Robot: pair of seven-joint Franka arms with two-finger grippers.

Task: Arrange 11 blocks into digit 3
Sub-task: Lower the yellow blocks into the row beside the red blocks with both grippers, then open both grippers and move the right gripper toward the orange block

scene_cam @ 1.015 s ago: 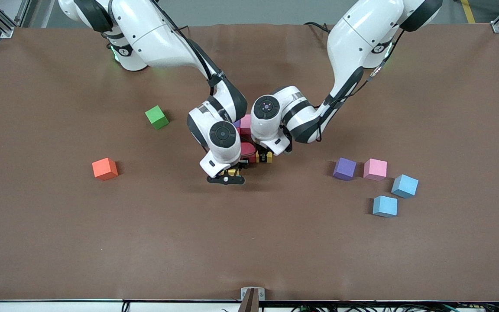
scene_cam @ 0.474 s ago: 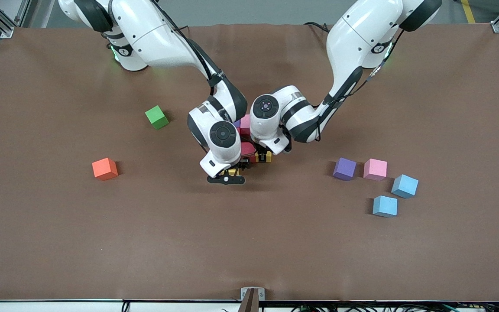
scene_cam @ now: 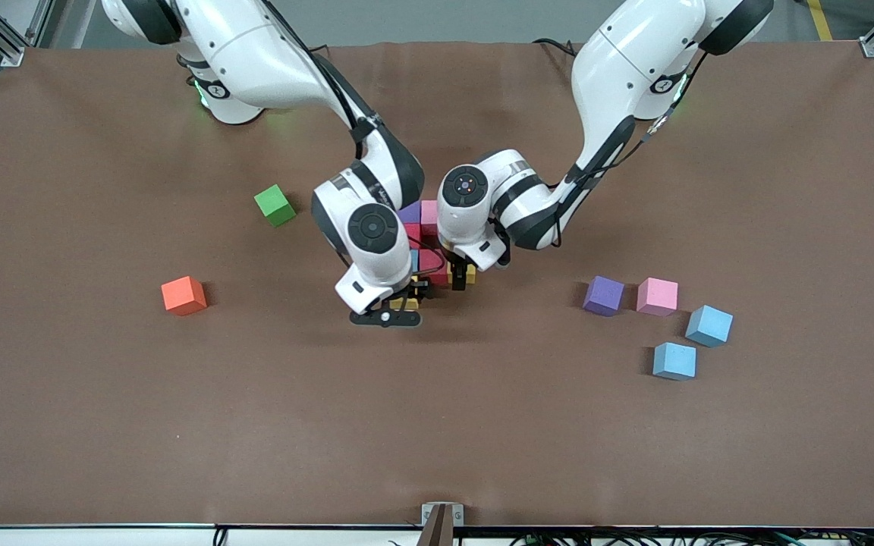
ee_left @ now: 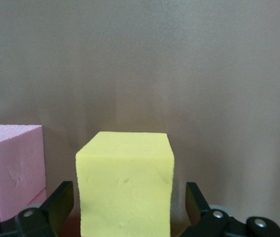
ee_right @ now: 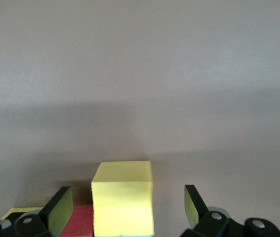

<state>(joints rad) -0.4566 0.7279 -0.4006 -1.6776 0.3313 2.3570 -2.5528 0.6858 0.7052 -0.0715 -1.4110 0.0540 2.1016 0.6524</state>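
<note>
Matte foam blocks cluster mid-table under both wrists: purple (scene_cam: 410, 211), pink (scene_cam: 429, 213), red (scene_cam: 432, 265) and two yellow cubes. The left gripper (ee_left: 130, 207) stands released around one yellow cube (ee_left: 125, 185); the right gripper (ee_right: 125, 210), also released, straddles the other (ee_right: 123, 203). Loose orange (scene_cam: 183, 295), purple, pink and blue (scene_cam: 674, 360) cubes lie apart.

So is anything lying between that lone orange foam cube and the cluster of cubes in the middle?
No cube does; bare table separates the orange foam cube from the cluster. Only the right gripper, open around a yellow foam cube, stands at the cluster's edge toward it.
</note>
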